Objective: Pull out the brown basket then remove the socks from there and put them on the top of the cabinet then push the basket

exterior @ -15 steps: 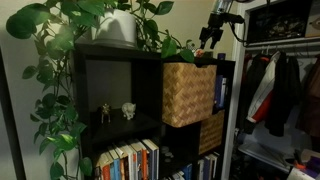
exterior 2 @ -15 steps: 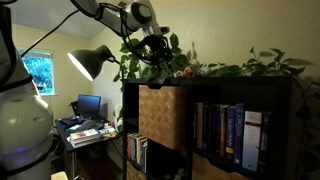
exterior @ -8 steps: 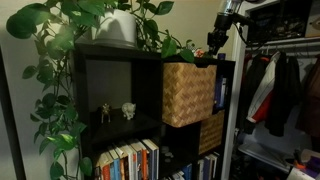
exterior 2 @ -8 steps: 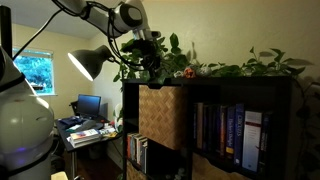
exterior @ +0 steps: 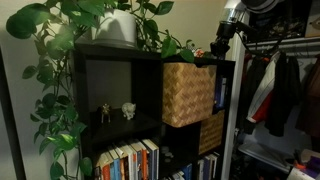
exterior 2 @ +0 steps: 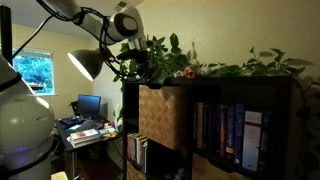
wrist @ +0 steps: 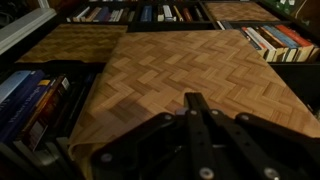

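The brown basket (exterior: 188, 93) of tan woven wicker sticks partway out of the upper compartment of the dark cabinet (exterior: 76, 100); it also shows in another exterior view (exterior 2: 163, 115). In the wrist view its weave (wrist: 190, 55) fills the picture below my gripper (wrist: 197, 100), whose fingers are shut together with nothing between them. In both exterior views the gripper (exterior: 217, 50) (exterior 2: 140, 65) hangs just above the basket's projecting front edge. A small reddish bundle (exterior 2: 186, 72), apparently the socks, lies on the cabinet top among the leaves.
A leafy potted plant (exterior: 118, 25) trails over the cabinet top. Books (exterior 2: 228, 130) fill neighbouring compartments, and a smaller, darker basket (exterior: 211, 130) sits below. A clothes rack with garments (exterior: 280, 85) stands beside the cabinet. A desk lamp (exterior 2: 90, 62) is nearby.
The gripper went from open to shut while drawing back from over the cabinet top toward the basket's front edge. The basket has not moved.
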`<state>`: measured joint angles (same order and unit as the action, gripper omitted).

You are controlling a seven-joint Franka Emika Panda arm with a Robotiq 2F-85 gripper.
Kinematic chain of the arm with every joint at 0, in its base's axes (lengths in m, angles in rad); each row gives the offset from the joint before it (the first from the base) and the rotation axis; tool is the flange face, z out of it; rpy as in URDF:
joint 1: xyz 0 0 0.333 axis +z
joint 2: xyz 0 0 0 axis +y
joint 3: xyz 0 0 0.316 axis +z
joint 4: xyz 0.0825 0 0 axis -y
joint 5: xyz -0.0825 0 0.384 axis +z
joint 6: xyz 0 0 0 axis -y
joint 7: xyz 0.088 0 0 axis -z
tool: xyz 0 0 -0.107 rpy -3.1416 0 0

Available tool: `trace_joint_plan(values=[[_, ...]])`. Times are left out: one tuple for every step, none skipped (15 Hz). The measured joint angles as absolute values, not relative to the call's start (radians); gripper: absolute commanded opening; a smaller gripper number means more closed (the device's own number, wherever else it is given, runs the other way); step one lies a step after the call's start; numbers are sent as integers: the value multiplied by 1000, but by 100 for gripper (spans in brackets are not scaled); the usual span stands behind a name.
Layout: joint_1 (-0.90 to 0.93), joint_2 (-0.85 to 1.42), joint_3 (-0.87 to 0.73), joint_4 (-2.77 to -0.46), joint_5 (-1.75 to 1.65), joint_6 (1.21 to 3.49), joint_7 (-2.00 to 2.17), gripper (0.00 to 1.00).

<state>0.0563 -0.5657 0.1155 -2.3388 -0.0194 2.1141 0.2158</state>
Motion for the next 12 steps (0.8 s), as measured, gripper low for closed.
trace_joint_plan(values=[[56,-566,116,-2357,-11,2137,217,3],[56,-565,115,-2374,-2,2158,217,5],[56,-564,115,-2392,8,2181,217,4],[56,-563,115,-2409,16,2206,217,4],[56,-559,115,-2425,22,2237,217,3],[56,-553,115,-2439,29,2267,217,4],[56,-545,115,-2449,34,2295,217,3],[56,-535,115,-2458,38,2325,217,4],[56,-524,115,-2466,40,2357,217,4],[56,-512,115,-2472,42,2388,217,4],[56,-500,115,-2477,44,2420,217,4],[55,-487,115,-2479,46,2448,217,3]])
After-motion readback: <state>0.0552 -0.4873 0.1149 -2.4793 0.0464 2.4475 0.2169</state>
